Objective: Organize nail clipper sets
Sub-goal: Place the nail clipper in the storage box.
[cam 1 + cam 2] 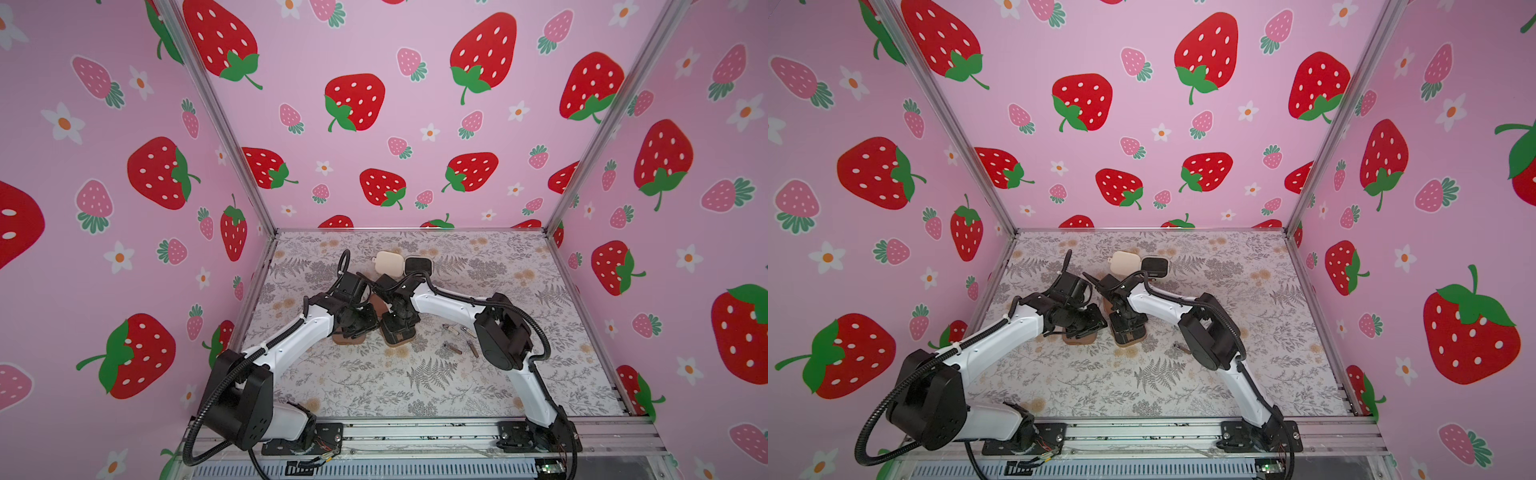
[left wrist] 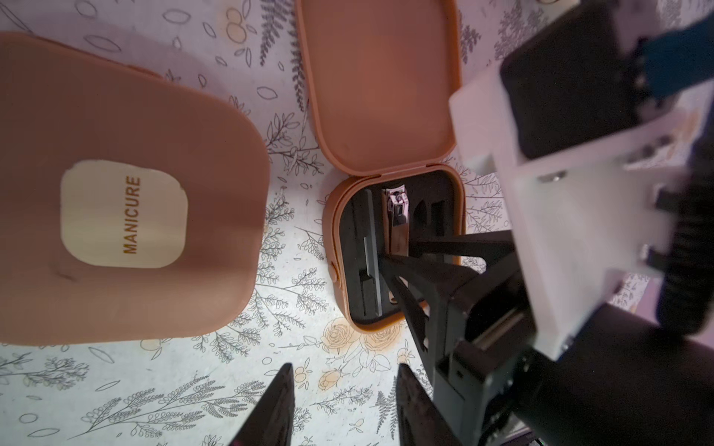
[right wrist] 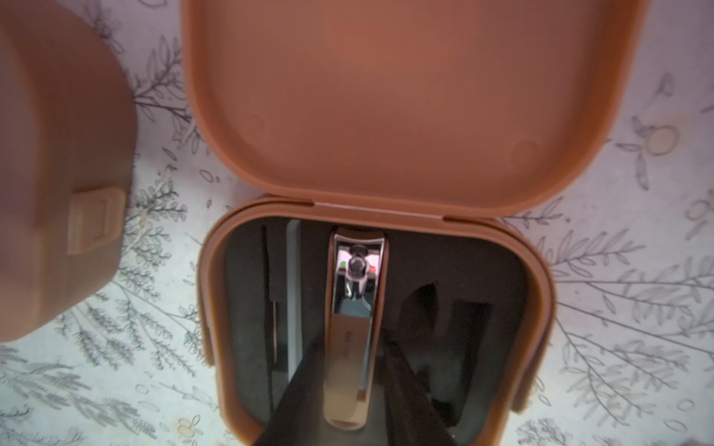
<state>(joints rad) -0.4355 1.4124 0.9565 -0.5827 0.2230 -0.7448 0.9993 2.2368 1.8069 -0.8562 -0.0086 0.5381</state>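
Observation:
A closed brown case point(image 2: 123, 185) with a cream MANICURE patch lies next to an open brown case point(image 3: 541, 309), whose lid point(image 2: 378, 85) is folded back flat. A silvery nail clipper point(image 3: 355, 309) lies in the middle slot of its black insert. My right gripper point(image 3: 353, 340) reaches into that case, open, with one finger close on each side of the clipper's handle. My left gripper point(image 2: 345, 367) hangs open over bare cloth near both brown cases, holding nothing. In both top views a cream case point(image 1: 390, 264) lies open at the back, its black inside point(image 1: 417, 266) showing.
Several slim metal tools point(image 1: 453, 348) lie loose on the floral cloth point(image 1: 415, 386) to the right of the open case, beside the right arm's elbow point(image 1: 498, 336). The two arms meet closely over the brown cases. Strawberry-patterned walls close in three sides.

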